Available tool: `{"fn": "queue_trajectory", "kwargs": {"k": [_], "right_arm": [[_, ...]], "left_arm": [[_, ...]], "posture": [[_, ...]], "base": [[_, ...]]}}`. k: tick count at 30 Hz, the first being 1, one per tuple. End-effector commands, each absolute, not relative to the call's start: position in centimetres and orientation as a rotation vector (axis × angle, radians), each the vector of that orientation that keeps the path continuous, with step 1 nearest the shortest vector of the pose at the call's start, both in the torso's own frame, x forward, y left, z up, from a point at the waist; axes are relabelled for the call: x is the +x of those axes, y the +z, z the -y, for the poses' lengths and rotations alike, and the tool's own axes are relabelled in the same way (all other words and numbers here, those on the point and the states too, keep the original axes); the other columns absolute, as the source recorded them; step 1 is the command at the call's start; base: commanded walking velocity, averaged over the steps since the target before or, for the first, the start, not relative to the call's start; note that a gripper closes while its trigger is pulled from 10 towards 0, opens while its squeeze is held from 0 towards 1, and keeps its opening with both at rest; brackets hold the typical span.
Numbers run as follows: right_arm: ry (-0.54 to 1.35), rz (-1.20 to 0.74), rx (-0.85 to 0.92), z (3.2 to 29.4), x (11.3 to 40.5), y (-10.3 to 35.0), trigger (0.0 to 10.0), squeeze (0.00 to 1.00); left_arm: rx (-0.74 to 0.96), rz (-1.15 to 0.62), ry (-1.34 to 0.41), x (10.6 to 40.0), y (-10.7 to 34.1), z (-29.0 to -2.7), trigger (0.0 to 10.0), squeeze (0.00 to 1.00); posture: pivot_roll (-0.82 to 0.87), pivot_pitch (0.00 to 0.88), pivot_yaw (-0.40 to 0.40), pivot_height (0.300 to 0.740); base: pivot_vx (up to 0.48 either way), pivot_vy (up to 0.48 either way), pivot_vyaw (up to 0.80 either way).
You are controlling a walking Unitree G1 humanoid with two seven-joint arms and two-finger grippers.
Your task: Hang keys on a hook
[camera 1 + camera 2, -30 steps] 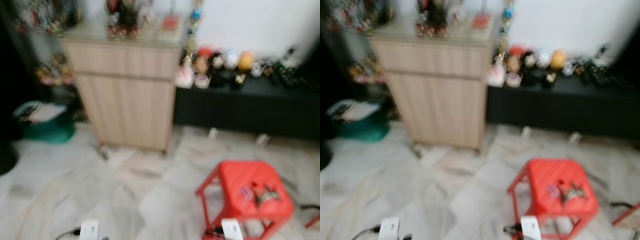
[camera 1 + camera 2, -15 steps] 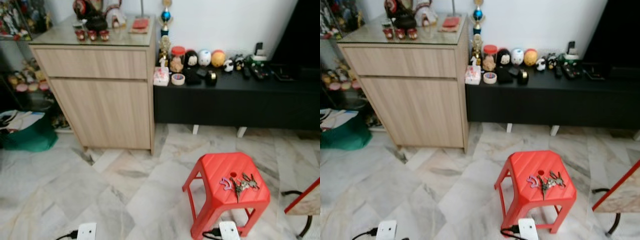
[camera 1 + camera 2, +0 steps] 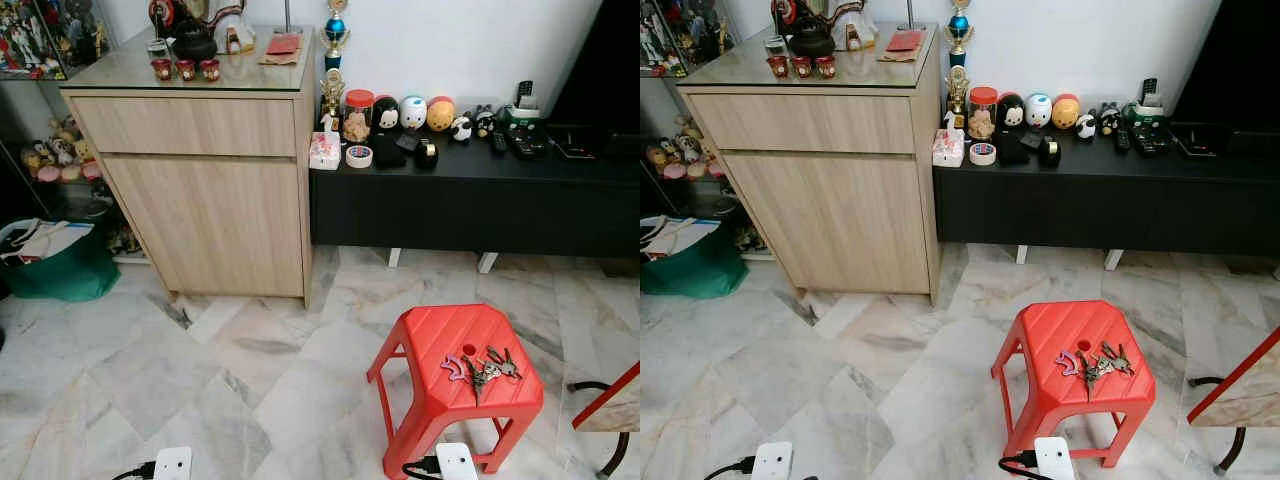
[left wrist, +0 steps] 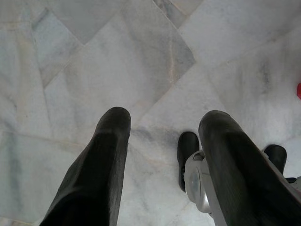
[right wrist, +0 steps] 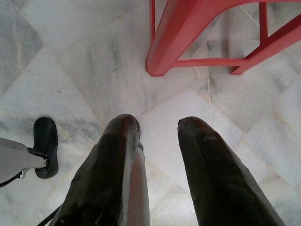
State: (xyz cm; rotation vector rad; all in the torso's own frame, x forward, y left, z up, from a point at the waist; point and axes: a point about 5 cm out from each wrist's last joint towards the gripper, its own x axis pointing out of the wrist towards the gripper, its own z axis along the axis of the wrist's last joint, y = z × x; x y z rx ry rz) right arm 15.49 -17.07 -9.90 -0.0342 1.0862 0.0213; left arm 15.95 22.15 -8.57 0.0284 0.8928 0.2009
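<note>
A bunch of keys [image 3: 482,367] with a purple tag lies on the seat of a red plastic stool [image 3: 440,335], low and to the right on the marble floor. My left gripper [image 4: 164,122] hangs open over bare floor tiles, with nothing between its fingers. My right gripper [image 5: 157,127] also hangs open and empty above the floor, close to a leg of the red stool [image 5: 174,42]. Both grippers are well below the keys.
A light wooden cabinet [image 3: 200,180] stands at the back left, next to a low black bench [image 3: 470,200] holding figurines. A green bag [image 3: 55,265] sits at the far left. A red-edged table corner [image 3: 610,405] and its dark curved legs are at the right.
The view was blurred a second ago and is now sharp; the camera has shifted slightly. The keys, the stool and the furniture have not moved.
</note>
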Motion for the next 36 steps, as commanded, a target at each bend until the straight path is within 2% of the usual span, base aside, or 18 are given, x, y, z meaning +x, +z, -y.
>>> {"fn": "queue_trajectory", "kwargs": {"k": [1,14,19,30,33,36], "right_arm": [[0.015,-1.007,0.140,17.7,18.0,-8.7,10.0,0.00],[0.011,-1.014,0.140,17.7,17.8,-8.8,10.0,0.00],[0.027,-0.952,0.080,17.6,18.5,-8.4,10.0,0.00],[0.004,-0.954,0.128,17.8,18.3,-8.5,10.0,0.00],[0.008,-0.957,0.132,17.7,18.4,-8.4,10.0,0.00],[0.006,-0.948,0.139,17.6,18.6,-8.4,10.0,0.00]], "left_arm": [[0.090,-1.037,0.045,15.3,-9.0,-22.7,10.0,0.00],[0.090,-1.038,0.045,15.3,-9.0,-22.8,10.0,0.00],[0.112,-1.045,0.029,14.9,-8.9,-23.4,10.0,0.00],[0.138,-1.041,0.048,14.4,-8.9,-24.1,10.0,0.00],[0.144,-1.026,0.030,15.0,-9.1,-22.6,10.0,0.00],[0.138,-1.018,0.028,15.2,-9.1,-22.3,10.0,0.00]], "posture": [[-0.01,0.018,-0.037,0.740],[-0.01,0.019,-0.037,0.740],[-0.01,0.000,-0.029,0.740],[-0.01,0.000,-0.023,0.740],[-0.02,0.000,-0.021,0.740],[-0.02,0.000,-0.020,0.740]], "base": [[0.000,0.000,0.00],[0.000,0.000,0.00],[0.000,0.000,0.00],[0.000,0.000,0.00],[0.000,-0.309,0.00],[0.000,-0.404,0.00]]}}
